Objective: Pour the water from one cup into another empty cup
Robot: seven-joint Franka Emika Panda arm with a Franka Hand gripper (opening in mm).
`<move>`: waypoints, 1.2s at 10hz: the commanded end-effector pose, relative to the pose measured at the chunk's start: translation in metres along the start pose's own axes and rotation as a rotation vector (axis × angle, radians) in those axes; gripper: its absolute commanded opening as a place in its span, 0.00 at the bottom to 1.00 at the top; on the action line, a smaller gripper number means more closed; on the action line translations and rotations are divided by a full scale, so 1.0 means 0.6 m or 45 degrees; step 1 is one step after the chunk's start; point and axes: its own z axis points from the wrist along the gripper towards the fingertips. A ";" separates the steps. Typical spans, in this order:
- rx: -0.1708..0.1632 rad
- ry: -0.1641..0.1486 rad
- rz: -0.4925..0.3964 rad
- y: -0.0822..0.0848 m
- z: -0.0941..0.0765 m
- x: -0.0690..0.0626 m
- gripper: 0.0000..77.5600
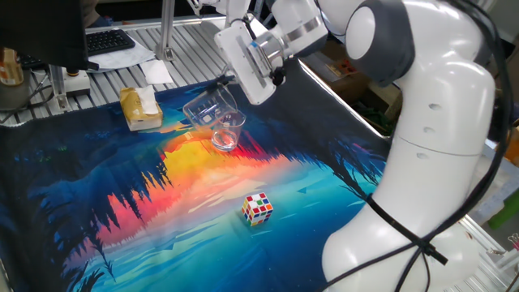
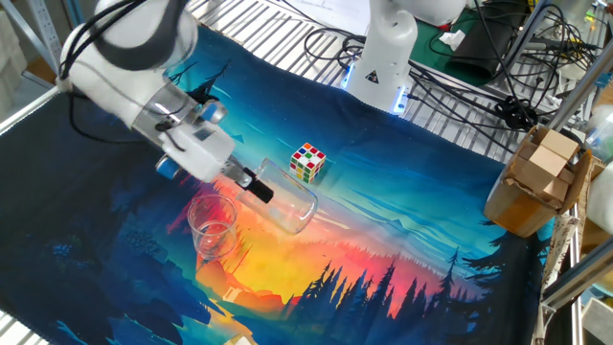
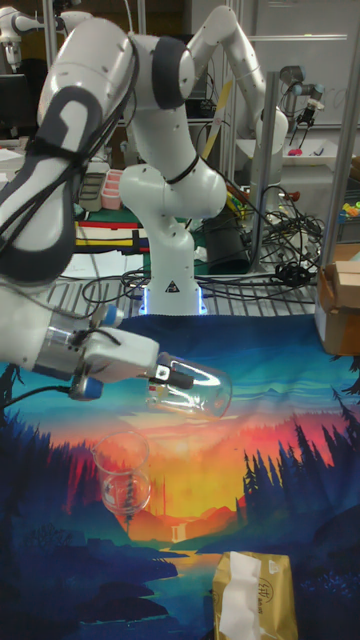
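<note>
Rubik's cube (image 1: 258, 208) near upright cup (image 1: 229, 130) — tissue box (image 1: 140, 108) aside.

A robotics lab is shown. A white arm (image 3: 165, 200) is bolted to a slatted metal table (image 2: 287, 38) draped with a printed cloth (image 1: 162, 203). Tangled cables (image 2: 488, 57), a keyboard (image 1: 109, 39), a second arm (image 3: 240, 50) and cluttered benches are seen behind.

Table (image 1: 122, 32), slatted metal, printed forest cloth (image 1: 97, 219) on top. On cloth: upright glass cup (image 1: 228, 130) centre, Rubik's cube (image 1: 258, 208) at its 5 o'clock, tissue pack (image 1: 140, 108) at 9 o'clock.
</note>
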 end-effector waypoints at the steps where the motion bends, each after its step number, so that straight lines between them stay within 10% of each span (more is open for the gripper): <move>1: 0.617 -0.404 -0.132 0.049 0.059 0.082 0.02; 2: 0.684 -0.427 -0.154 0.049 0.064 0.083 0.02; 12: 0.830 -0.504 -0.187 0.045 0.103 0.054 0.02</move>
